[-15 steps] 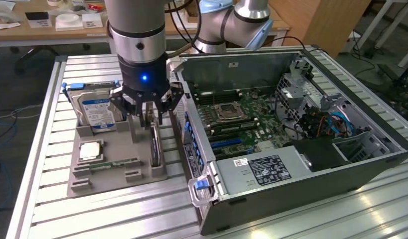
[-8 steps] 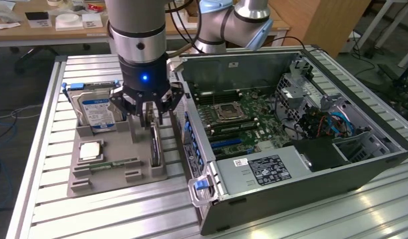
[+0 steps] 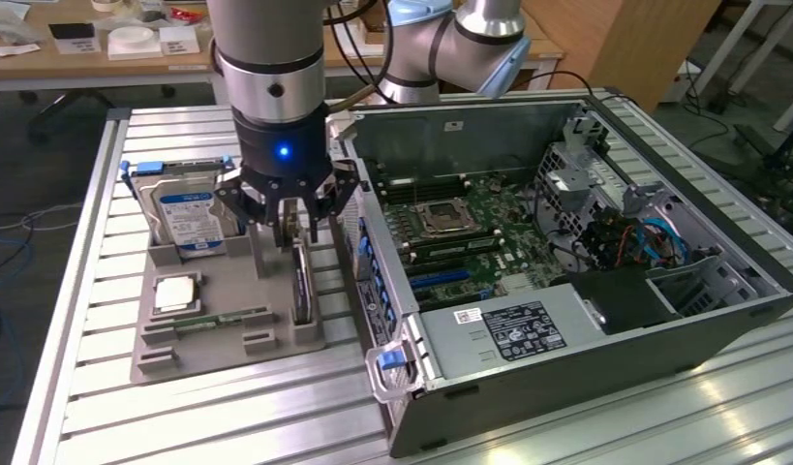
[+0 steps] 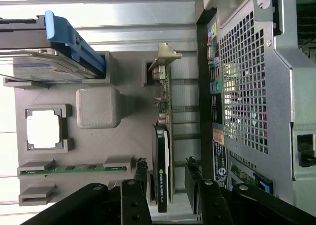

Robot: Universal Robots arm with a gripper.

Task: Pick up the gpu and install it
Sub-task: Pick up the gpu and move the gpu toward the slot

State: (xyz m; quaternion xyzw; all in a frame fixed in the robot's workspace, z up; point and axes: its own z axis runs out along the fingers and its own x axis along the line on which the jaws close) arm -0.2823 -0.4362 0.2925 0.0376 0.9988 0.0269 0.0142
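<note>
Gripper [image 3: 289,230] jaws apart, straddling the gpu [image 4: 163,151], which stands on edge in the grey holder [image 3: 215,358] on the desk [image 3: 99,291], just beside the open case [image 3: 564,252]. Risk: closing off-centre could tilt the gpu or jam it in its slot. The gpu label reads NVIDIA Quadro; the drive [image 3: 190,218] label is unreadable.
</note>
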